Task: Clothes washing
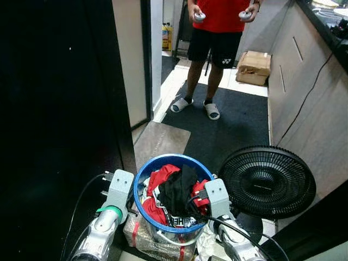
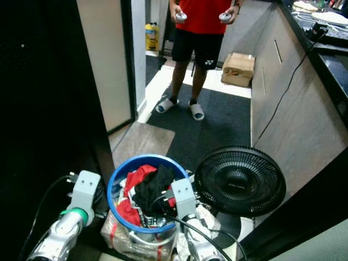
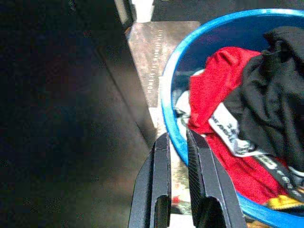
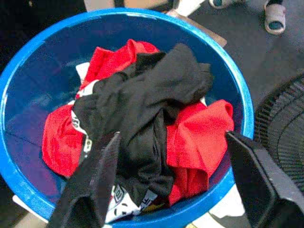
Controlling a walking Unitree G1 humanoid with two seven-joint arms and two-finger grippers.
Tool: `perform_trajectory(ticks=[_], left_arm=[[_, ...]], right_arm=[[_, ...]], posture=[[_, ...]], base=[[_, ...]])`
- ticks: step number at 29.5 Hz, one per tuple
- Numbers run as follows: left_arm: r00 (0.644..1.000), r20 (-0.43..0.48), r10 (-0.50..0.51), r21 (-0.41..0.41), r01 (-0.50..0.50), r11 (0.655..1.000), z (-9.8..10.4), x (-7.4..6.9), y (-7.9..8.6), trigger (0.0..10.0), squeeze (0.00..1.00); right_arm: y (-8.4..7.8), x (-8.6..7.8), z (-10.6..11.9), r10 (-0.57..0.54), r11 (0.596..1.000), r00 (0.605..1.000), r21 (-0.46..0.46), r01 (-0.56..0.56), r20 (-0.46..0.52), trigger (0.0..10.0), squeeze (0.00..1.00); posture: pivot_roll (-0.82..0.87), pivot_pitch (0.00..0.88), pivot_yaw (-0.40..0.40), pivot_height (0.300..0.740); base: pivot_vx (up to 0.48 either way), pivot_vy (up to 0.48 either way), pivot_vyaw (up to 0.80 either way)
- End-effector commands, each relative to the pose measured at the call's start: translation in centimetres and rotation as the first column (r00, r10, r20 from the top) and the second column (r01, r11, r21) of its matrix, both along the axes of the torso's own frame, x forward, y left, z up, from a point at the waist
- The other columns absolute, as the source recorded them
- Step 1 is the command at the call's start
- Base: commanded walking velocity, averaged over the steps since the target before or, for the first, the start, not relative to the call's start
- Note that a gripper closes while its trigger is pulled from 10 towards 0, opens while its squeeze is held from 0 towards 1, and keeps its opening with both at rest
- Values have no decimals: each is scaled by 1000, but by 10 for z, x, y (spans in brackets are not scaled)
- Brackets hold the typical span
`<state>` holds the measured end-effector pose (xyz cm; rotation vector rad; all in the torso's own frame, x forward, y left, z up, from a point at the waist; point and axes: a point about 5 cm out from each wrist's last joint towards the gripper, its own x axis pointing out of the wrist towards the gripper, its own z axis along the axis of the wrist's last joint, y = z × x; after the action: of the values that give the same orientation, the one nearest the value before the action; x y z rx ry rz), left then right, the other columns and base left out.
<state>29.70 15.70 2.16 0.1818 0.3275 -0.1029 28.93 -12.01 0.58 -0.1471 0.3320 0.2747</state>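
Observation:
A blue bucket [image 1: 142, 179] stands right in front of me, heaped with red clothes [image 4: 197, 137] and a black garment [image 4: 147, 99]. In the left wrist view my left gripper [image 3: 175, 135] is slightly open, its fingertips [image 3: 161, 142] close to the outside of the bucket's left rim [image 3: 167, 95]. My right gripper [image 4: 172, 135] is open wide over the bucket's right side. Its fingers [image 4: 95, 185] straddle the black garment and the red cloth beside it without touching them.
A black floor fan [image 1: 266, 182] lies just right of the bucket. A dark tall panel [image 1: 54, 109] fills the left. A person [image 1: 217, 32] holding two controllers stands ahead on a dark mat [image 1: 239, 119]. A cardboard box [image 1: 254, 67] sits by the wall. A plastic-wrapped bundle [image 1: 142, 236] lies under the bucket.

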Motion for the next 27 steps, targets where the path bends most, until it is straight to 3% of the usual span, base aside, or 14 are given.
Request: perform_trajectory(ticks=[1,4,5,8,9,18,25,27], left_arm=[[999,-24,23,-14,-23,1000,-6,-5,-1,10000,0],[999,-25,26,-17,-27,1000,-7,-6,-3,10000,0],[999,-28,25,-16,-25,1000,-8,-6,-5,10000,0],[999,-29,23,-15,-23,1000,-9,-8,-5,10000,0],[999,-36,22,-12,-22,1000,-10,-9,-5,10000,0],[998,-55,12,7,-12,1000,-12,-6,-6,10000,0],[999,-41,25,2,-25,1000,-9,-3,-8,10000,0],[999,-36,27,1,-27,1000,-8,-4,-8,10000,0]], right_arm=[[-3,0,-1,5,1000,1000,2,-5,-11,0,0],[-5,1,-1,11,1000,1000,-6,-11,-11,0,0],[-6,1,-1,10,1000,1000,-10,-10,-13,2235,0],[-6,1,-1,8,1000,1000,-12,-8,-16,2235,0],[-7,1,-2,1,1000,1000,-14,-1,-20,10000,0],[-6,0,-2,-10,999,1000,-40,9,-9,10000,0],[5,5,8,71,996,995,-62,-67,65,10000,0],[6,6,10,78,995,994,-62,-74,74,10000,0]], posture=[[99,0,-36,740],[98,0,-41,740],[99,0,-42,740],[98,0,-43,740],[97,0,-42,740],[82,0,-30,740],[84,3,-45,740],[84,56,-50,740]], base=[[0,0,0],[0,0,0],[0,0,0],[0,0,0],[0,0,0],[0,0,0],[0,0,0],[0,0,0]])
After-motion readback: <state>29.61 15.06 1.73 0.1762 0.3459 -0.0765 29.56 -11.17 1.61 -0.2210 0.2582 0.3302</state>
